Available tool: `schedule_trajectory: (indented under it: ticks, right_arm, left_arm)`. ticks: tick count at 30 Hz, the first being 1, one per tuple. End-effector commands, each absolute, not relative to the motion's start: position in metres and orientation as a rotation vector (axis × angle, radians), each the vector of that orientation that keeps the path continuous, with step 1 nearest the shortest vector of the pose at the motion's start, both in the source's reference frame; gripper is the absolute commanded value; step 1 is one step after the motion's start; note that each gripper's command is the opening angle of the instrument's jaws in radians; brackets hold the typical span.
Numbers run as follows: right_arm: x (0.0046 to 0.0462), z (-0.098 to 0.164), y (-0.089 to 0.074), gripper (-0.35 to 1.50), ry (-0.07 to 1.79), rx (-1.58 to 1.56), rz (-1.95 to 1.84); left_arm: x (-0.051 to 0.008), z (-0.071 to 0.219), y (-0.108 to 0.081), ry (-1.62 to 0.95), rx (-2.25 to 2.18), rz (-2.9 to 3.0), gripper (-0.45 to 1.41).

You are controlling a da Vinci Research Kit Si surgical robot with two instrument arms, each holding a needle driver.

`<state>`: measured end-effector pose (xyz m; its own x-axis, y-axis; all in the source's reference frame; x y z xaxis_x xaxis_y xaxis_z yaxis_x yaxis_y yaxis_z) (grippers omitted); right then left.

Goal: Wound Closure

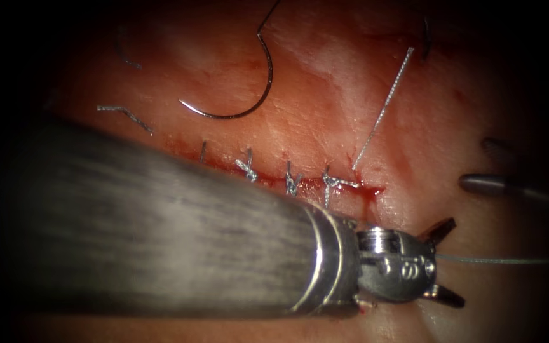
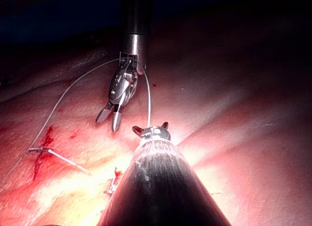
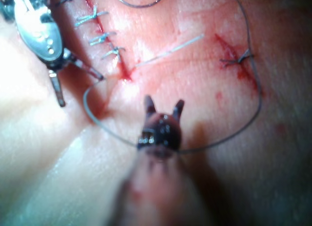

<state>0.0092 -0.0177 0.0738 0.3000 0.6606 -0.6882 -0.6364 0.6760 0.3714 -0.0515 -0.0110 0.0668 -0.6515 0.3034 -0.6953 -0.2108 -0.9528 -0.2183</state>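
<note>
left pincer (image 1: 441,260) spread, just right of the cut's (image 1: 370,189) right end; thread (image 1: 497,260) runs out between its jaws, unclamped. right pincer (image 3: 164,107) likewise spread and holding nothing, the thread looping round behind its wrist. needle (image 1: 227,117) lies free on the tissue (image 1: 325,76), beyond the cut toward its left end, not in the tissue. stitches (image 1: 292,181) cross most of the cut. judged step: thread handling at the rightmost stitch; a next move calls for a firm pinch on the thread. left shaft lies low along the cut, wrist straight.
</note>
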Motion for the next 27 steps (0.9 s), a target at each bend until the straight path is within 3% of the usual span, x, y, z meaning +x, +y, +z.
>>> schedule_trajectory:
  ticks: [1, 12, 13, 15, 18, 27]
  right_arm:
    - [0.0099, 0.0745, -0.0179, 1.33, 0.931, 0.031, 0.860]
    - [0.0099, 0.0745, -0.0182, 1.33, 0.932, 0.030, 0.859]
    - [0.0099, 0.0745, -0.0182, 1.33, 0.932, 0.030, 0.859]
    - [0.0099, 0.0745, -0.0182, 1.33, 0.932, 0.030, 0.859]
    - [0.0099, 0.0745, -0.0182, 1.31, 0.932, 0.030, 0.859]
    - [0.0098, 0.0744, -0.0183, 1.31, 0.932, 0.031, 0.858]
  left_arm:
    - [-0.0523, 0.0673, -0.0110, -0.178, -1.141, 2.612, 0.49]
    - [-0.0541, 0.0694, -0.0103, -0.174, -1.164, 2.612, 0.34]
    - [-0.0544, 0.0700, -0.0105, -0.170, -1.166, 2.617, 0.17]
    - [-0.0545, 0.0703, -0.0105, -0.168, -1.167, 2.619, 0.07]
    - [-0.0547, 0.0710, -0.0109, -0.143, -1.203, 2.672, -0.45]
    - [-0.0514, 0.0667, -0.0109, -0.028, -1.344, 2.696, -0.45]
